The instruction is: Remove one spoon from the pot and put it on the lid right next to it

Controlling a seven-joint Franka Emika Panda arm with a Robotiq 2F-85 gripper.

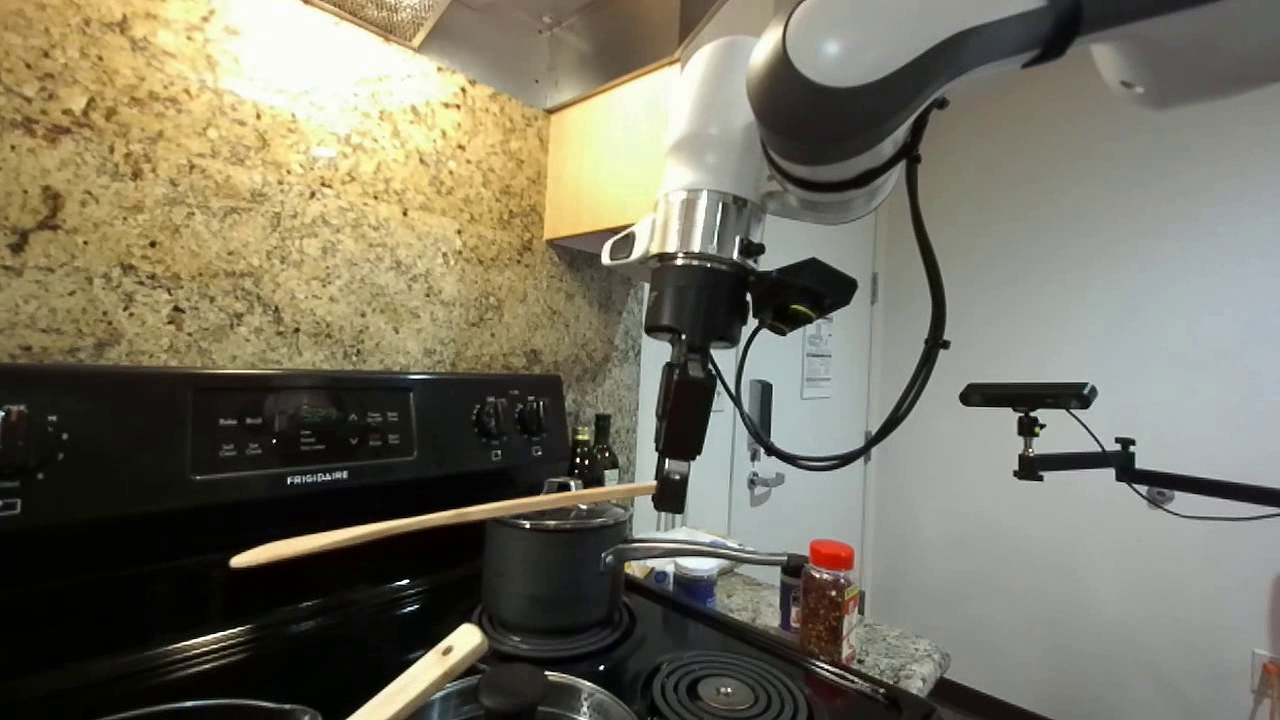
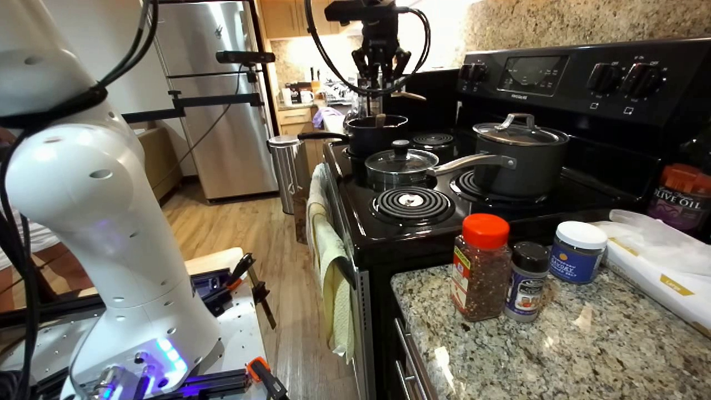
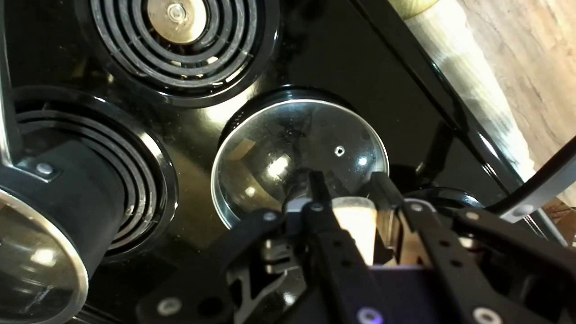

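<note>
My gripper (image 1: 670,488) is shut on one end of a pale wooden spoon (image 1: 440,520), held in the air above the stove, nearly level with its far end lower. In an exterior view the gripper (image 2: 380,78) and part of the spoon (image 2: 410,96) show high above the black pot (image 2: 366,141). In the wrist view the spoon's end (image 3: 355,225) lies between the fingers (image 3: 348,186). The handle of a second spoon (image 1: 425,675) sticks up from the pot, also seen in an exterior view (image 2: 380,120). The glass lid (image 3: 270,130), with a black knob (image 2: 400,145), lies beside the pot.
A dark saucepan (image 2: 516,169) with its own glass lid and steel handle stands on the back burner. A bare coil burner (image 2: 411,203) lies in front. A red-capped jar (image 2: 480,269) and other jars stand on the counter. The stove's back panel (image 1: 300,430) rises behind.
</note>
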